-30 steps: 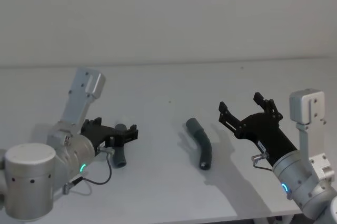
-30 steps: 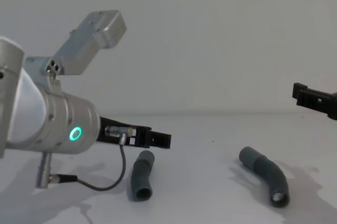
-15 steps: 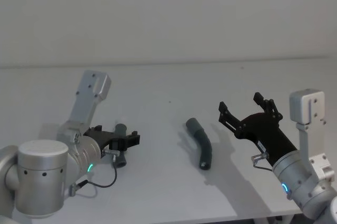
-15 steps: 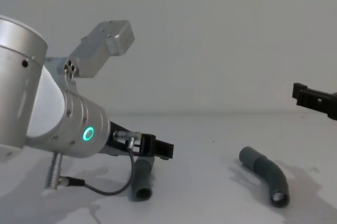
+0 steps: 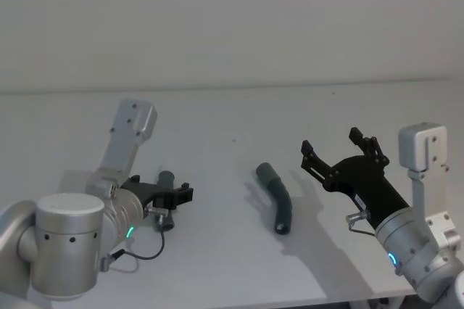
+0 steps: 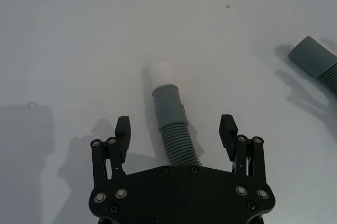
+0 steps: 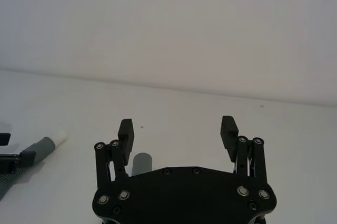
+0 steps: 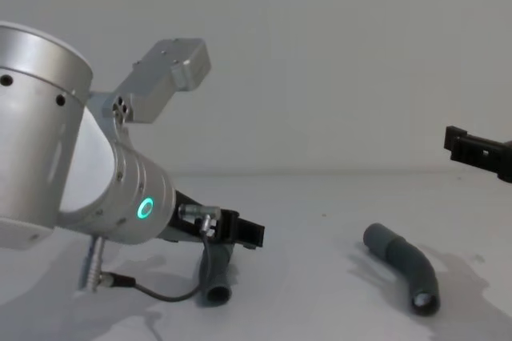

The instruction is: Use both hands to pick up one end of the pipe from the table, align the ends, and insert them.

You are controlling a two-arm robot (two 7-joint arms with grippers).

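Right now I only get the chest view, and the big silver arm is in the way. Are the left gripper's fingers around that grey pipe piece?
Observer: Yes. The left wrist view shows the left gripper open, one finger on each side of the ribbed grey pipe piece, not touching it.
Operator: Is it the one with the white tip?
Observer: Yes, the white tip sticks out beyond the fingers.
Operator: And the right gripper?
Observer: The head view shows the right gripper open, right of the other bent pipe piece, apart from it.

Left pipe piece and right pipe piece: dark grey, ribbed mid-length; white tip on the left one. Table plain white. Left gripper, right gripper black.
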